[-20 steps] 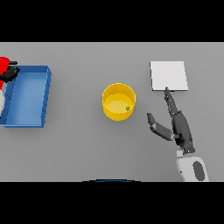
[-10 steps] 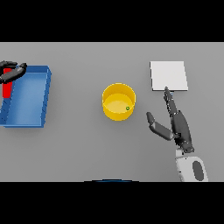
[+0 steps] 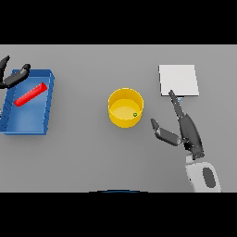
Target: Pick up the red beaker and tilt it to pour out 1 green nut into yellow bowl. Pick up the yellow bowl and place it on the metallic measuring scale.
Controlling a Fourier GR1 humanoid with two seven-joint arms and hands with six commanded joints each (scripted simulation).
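Observation:
The red beaker lies on its side inside the blue tray at the left. My left hand is just above the tray's far left corner, open, apart from the beaker. The yellow bowl stands at the table's middle with one green nut inside. My right hand is open to the right of the bowl, fingers straight and pointing away, thumb toward the bowl, not touching it. The metallic measuring scale is a pale square plate just beyond the fingertips.
The blue tray's walls enclose the beaker at the table's left edge. Grey table stretches between tray, bowl and scale.
My left hand has let go of the red beaker, which now lies tilted in the blue tray; the hand has opened and drawn back. The right hand has stayed put.

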